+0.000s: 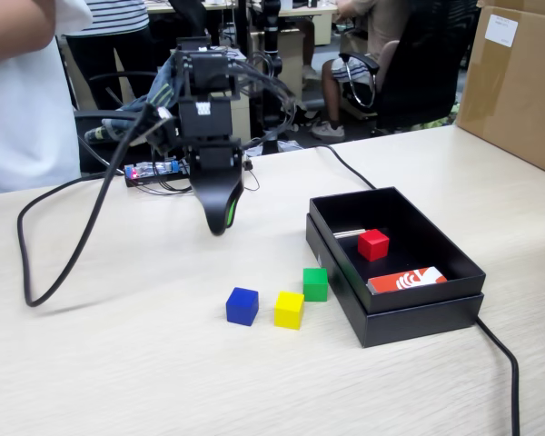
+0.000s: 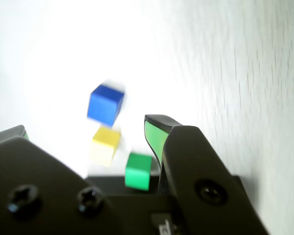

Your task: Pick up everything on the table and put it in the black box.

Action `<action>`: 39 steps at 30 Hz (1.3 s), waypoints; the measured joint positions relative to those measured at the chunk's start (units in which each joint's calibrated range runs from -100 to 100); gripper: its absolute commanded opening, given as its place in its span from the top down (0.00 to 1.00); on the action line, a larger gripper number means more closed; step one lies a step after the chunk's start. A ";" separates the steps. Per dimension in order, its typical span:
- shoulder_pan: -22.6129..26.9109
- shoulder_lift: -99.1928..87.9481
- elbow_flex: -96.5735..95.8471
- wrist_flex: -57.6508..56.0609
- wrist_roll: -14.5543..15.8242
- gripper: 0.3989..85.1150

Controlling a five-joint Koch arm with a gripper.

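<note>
hovering above the worktop (image 1: 118, 363) behind the cubes, jaws (image 1: 220, 222) apart and empty in the wrist view, probably lining up the next pick. red cube (image 1: 373, 244) already inside the black box (image 1: 409, 309), beside a red-and-white card (image 1: 406, 279). blue cube (image 1: 242, 306), yellow cube (image 1: 289, 309) and green cube (image 1: 315, 283) left in a loose row just outside the box's near wall, green closest, likely next.

even fixed view; wrist view overexposed, blurred, glaring white
</note>
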 measured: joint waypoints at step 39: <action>1.27 21.23 13.78 -2.25 3.17 0.84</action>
